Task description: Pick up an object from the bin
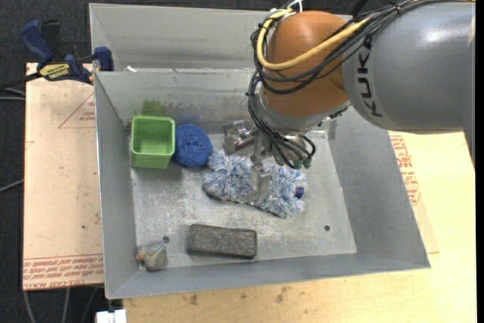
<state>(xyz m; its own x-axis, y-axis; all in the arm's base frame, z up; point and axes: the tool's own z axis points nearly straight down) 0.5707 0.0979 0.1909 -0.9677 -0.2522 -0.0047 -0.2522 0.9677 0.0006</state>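
Fluffy cloth (pixel 246 181) (blue-white) in matt metal bin (pixel 340 215)

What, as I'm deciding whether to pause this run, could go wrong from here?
The gripper is down on the fluffy blue-and-white cloth; being limp, the cloth might slip free or trail when lifted. The blue ball lies right by the cloth's edge, so it could get dragged along.

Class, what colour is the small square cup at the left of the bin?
The cup is bright green, clearest in the camera view.
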